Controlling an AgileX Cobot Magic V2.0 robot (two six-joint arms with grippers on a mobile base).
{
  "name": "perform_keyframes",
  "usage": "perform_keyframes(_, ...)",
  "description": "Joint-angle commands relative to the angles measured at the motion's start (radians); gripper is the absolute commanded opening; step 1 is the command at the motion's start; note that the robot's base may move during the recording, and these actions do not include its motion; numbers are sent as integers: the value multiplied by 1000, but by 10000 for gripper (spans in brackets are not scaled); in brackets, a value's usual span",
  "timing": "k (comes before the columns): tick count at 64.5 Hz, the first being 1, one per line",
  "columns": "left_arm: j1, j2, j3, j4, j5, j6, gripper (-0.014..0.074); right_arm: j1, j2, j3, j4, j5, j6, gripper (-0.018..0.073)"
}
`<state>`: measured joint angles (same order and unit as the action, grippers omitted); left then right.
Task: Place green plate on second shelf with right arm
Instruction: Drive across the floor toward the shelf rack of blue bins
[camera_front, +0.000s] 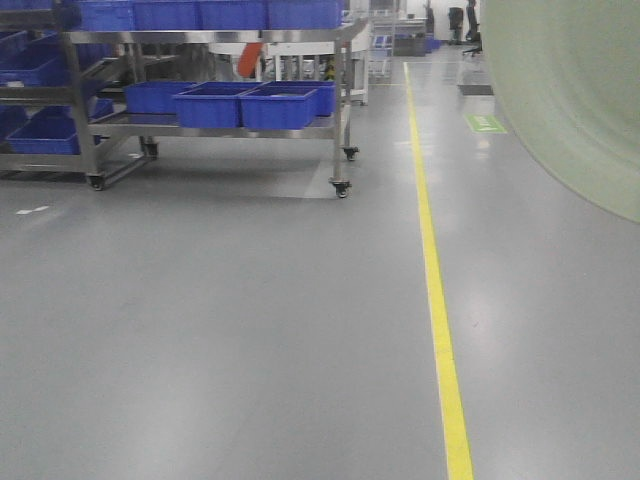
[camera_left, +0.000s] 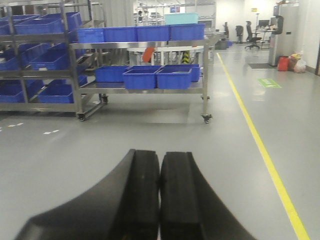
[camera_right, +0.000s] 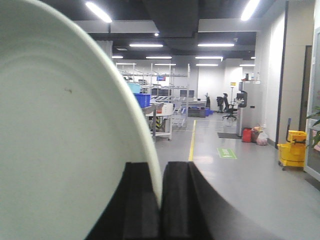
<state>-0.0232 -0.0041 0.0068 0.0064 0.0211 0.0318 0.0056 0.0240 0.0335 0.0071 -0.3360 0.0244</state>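
Pinches plate (camera_right: 60, 140) rim between right gripper (camera_right: 160, 172) pads; plate on edge, spreading up and left of the fingers. Pressed closed, holding nothing: left gripper (camera_left: 160, 160). Well ahead, rack (camera_left: 205, 75) with bins (camera_left: 174, 80).

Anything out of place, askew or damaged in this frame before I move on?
Nothing spilled or damaged. The green plate stands on edge, its rim pinched in the right gripper, not flat. The left gripper is shut on nothing. One orange object leans askew behind the steel rack.
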Motion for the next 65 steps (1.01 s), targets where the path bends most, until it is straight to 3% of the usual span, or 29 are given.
perform_keyframes(1, -4, -20, 40, -6, -87, -6, 130, -6, 10, -25, 8, -110, -1, 56)
perform_keyframes(65, -4, -20, 40, -6, -87, -6, 130, -6, 10, -25, 8, -110, -1, 56)
